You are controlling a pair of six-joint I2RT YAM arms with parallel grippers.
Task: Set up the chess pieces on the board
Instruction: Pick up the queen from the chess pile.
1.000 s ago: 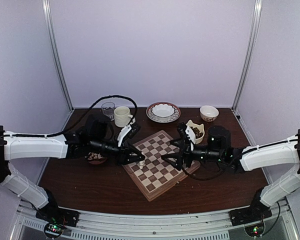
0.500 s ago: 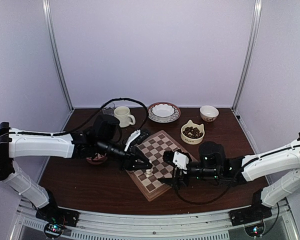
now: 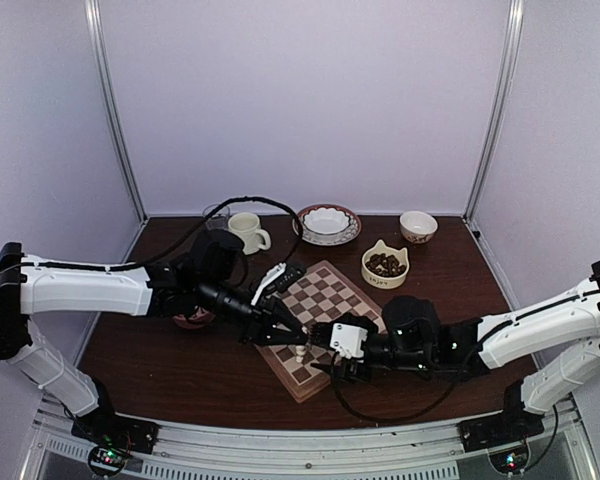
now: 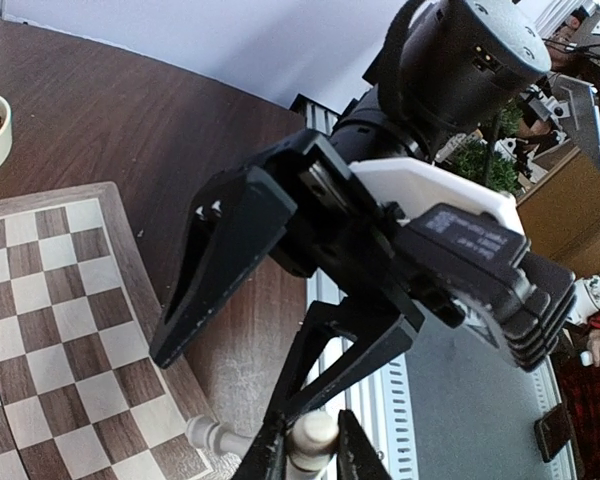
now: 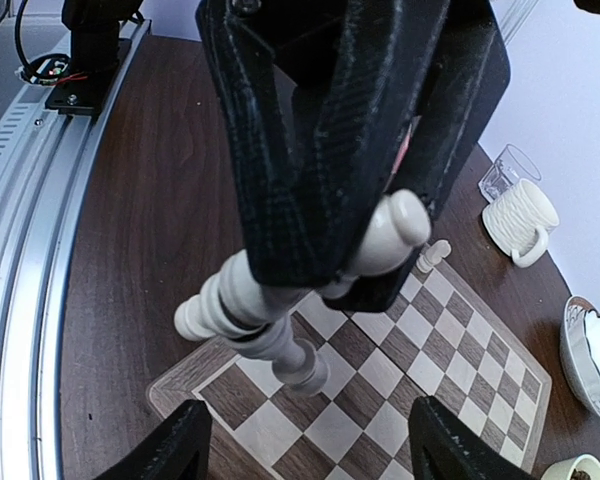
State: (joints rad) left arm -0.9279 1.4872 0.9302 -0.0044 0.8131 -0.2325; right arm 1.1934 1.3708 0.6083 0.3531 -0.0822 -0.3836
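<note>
The checkered board lies mid-table. My left gripper hangs over its near corner, shut on a pale cream chess piece. The left wrist view shows both fingertips pinching the piece's rounded body. In the right wrist view that piece lies tilted in the black fingers, and a second pale piece under it is also held up in them, above the board. My right gripper faces the left one from the right and is open, its fingers wide apart and holding nothing. A small pawn stands further back.
Behind the board are a cream mug, a saucer holding a white bowl, a small bowl and a cat-shaped bowl of dark pieces. A small dish sits under the left arm. The metal rail runs along the near edge.
Both grippers have come toward the board's near corner, the left one carrying the cream pieces. The right gripper swung in close to it, its fingers narrowing somewhat.
</note>
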